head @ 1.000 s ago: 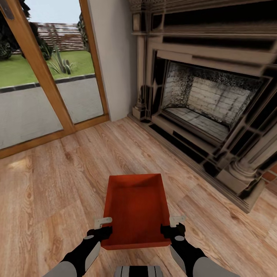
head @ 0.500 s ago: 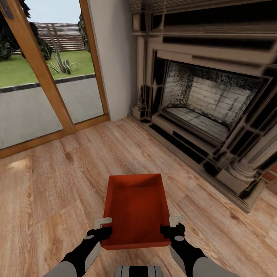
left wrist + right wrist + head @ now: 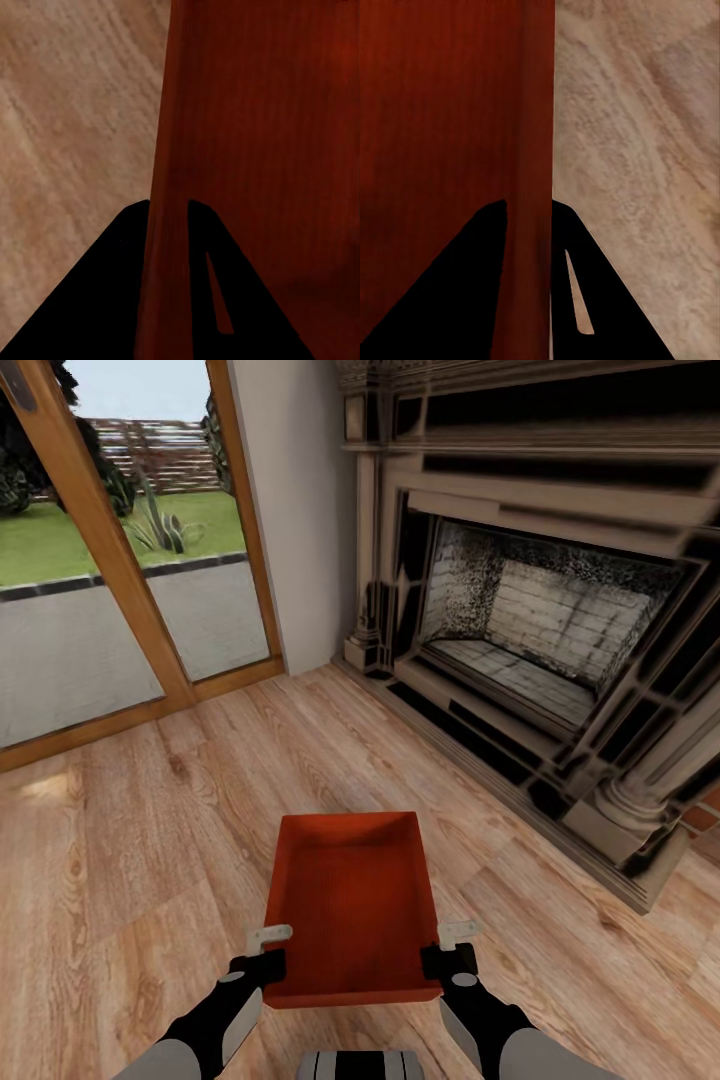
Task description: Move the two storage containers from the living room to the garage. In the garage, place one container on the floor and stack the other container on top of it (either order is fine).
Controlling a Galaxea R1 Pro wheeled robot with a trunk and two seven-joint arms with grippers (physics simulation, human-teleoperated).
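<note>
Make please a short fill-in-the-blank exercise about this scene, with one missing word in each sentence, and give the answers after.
1. The orange-red container is held by ____ grippers, the left gripper and the right gripper, one on each side wall.
2. Each gripper's fingers sit on either side of a thin ____ of the container.
3. The floor under the container is made of light ____ planks.
4. To the robot's right stands a dark ornate ____.

Answers: two; wall; wood; fireplace
</note>
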